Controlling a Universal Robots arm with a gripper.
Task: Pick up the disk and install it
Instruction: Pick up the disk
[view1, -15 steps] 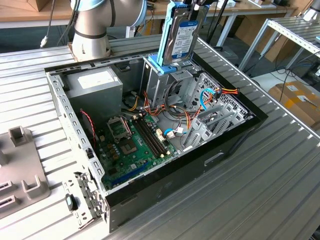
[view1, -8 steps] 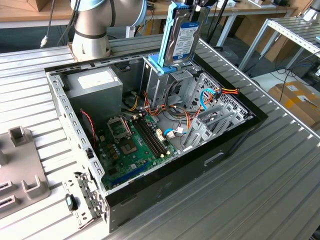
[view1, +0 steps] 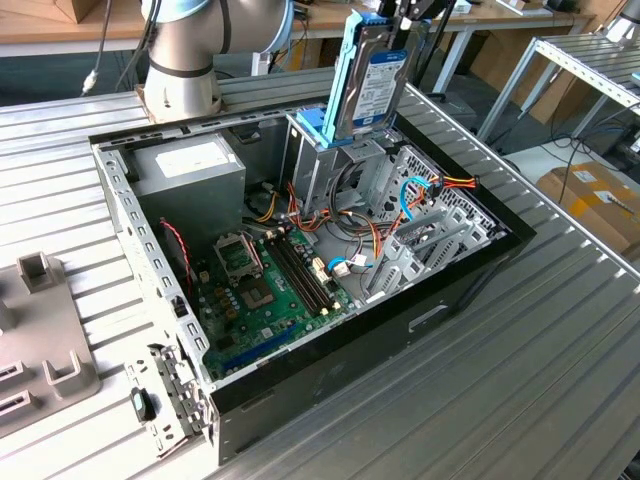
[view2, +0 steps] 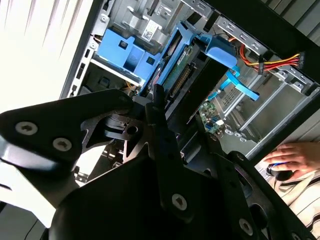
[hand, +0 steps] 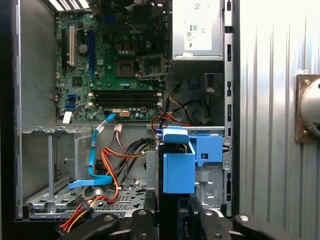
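Exterior view: we're watching the disk (view1: 372, 85) hanging upright over the open PC case (view1: 330, 372). Its lower end is sitting right at the top of the drive cage (view1: 312, 175), just beside the blue bracket (view1: 308, 122).
Gripper: the gripper (hand: 174, 219) is gripping the disk by its upper end. In the first wrist view we're reading the jaws as closed in on it, one per side.
Done: pickup, we're judging, since the disk is hanging off every surface & lined up over the cage.
Left: the seating. Most of the disk is sticking out above the cage, so it isn't down in the bay yet.
Nearby: the PSU box (view1: 190, 170) & motherboard (view1: 265, 285) are lying deeper in the case. Orange/red cables (hand: 112, 157) are trailing near the bay.
Hidden: the exterior view's top edge is cutting off the gripper. We can't tell whether the disk's lower end is touching the cage. In the second wrist view the black gripper body is blocking much of the bay.
Also: a person's hand (view2: 292, 157) is resting outside the case.
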